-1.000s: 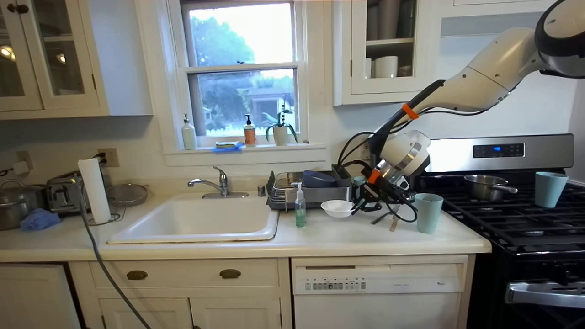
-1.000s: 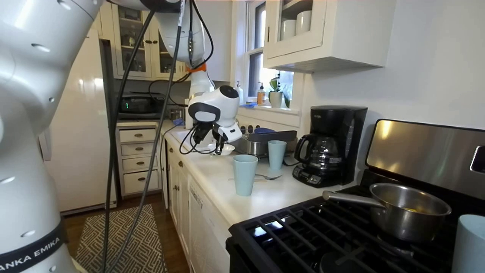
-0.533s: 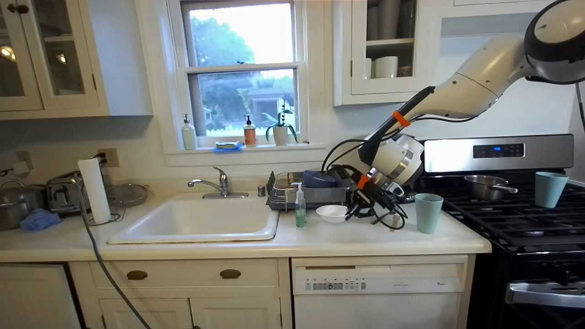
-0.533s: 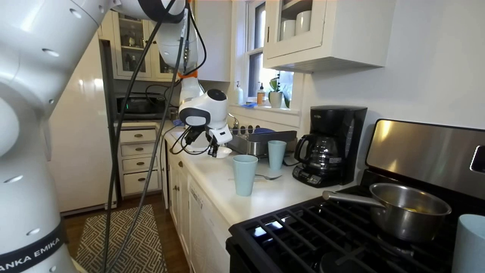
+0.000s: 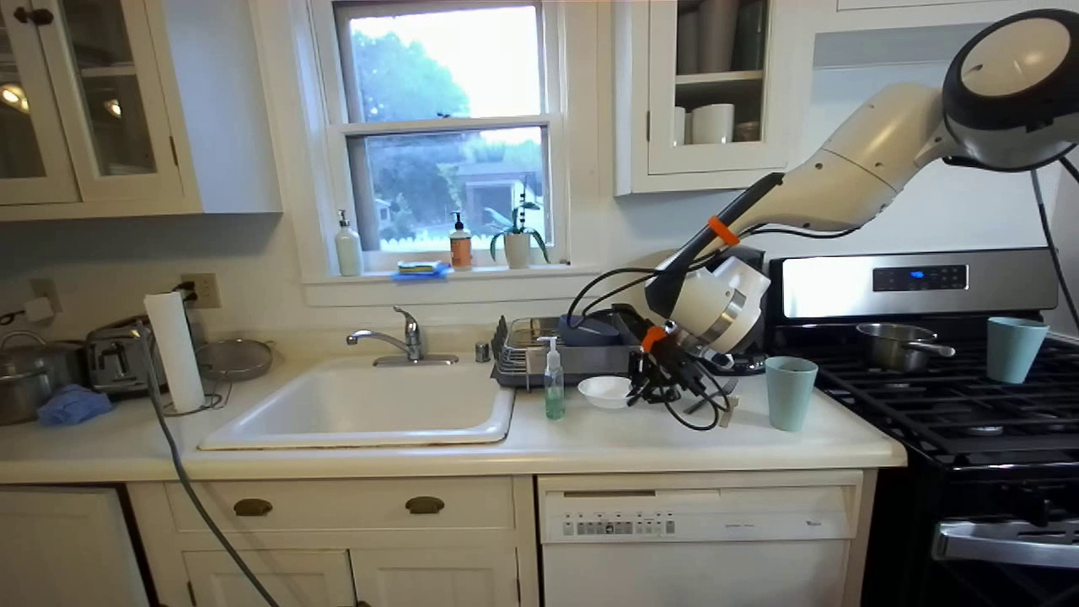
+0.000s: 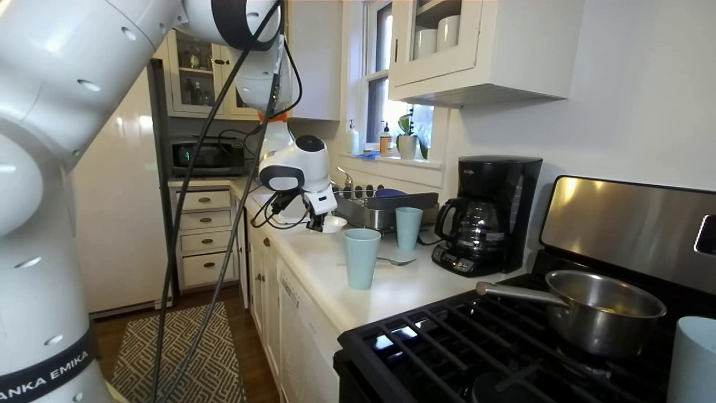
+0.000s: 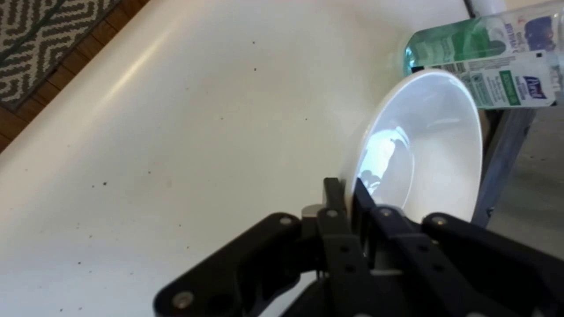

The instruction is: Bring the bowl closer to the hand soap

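Bowl (image 5: 602, 391) on the move: held at the rim by a robot's pincer (image 7: 349, 193), it edged closer to the hand soap (image 5: 553, 389) on a kitchen counter (image 5: 674, 443). Over the past second it had shifted steadily away from a teal cup (image 5: 790, 394) and toward the soap, the arm (image 5: 851, 169) travelling with it, while the soap stood upright in its place. In an exterior view only a narrow strip of counter showed between the two, so the task appeared all but finished, with setting down and letting go probably left to come. Whether the bowl's base touched the counter could not be told.

The wrist view showed the jaws drawn tight across the rim, one fingertip outside the bowl's wall and the other inside, nothing but that wall between them. From there the bowl reached ahead and to the right of the tips; in an exterior view it lay between pincer and soap, in front of the dish rack (image 5: 582, 364). Its edge overlapped the lower part of the bottle in the wrist view, though contact could not be confirmed, and a longer push seemed likely to risk toppling the slim bottle
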### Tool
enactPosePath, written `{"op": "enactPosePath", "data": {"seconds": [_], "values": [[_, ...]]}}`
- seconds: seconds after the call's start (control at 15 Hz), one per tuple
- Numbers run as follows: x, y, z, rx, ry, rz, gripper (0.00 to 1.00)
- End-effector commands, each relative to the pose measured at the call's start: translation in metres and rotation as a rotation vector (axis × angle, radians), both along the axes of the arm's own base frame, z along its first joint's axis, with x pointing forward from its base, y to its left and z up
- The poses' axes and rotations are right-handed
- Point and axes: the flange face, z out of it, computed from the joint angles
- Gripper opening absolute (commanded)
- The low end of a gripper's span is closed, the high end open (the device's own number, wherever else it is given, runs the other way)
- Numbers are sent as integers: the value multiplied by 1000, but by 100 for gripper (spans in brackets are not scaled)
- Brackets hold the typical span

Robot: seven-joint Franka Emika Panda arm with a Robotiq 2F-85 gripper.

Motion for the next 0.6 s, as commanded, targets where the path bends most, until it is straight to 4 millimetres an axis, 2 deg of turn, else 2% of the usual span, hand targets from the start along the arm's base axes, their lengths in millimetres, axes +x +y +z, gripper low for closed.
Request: {"op": "enactPosePath", "data": {"seconds": [0.0,0.53], "values": [[14,5,-3,5,-24,-65,2],[28,12,-21,-22,-19,-88,2]]}}
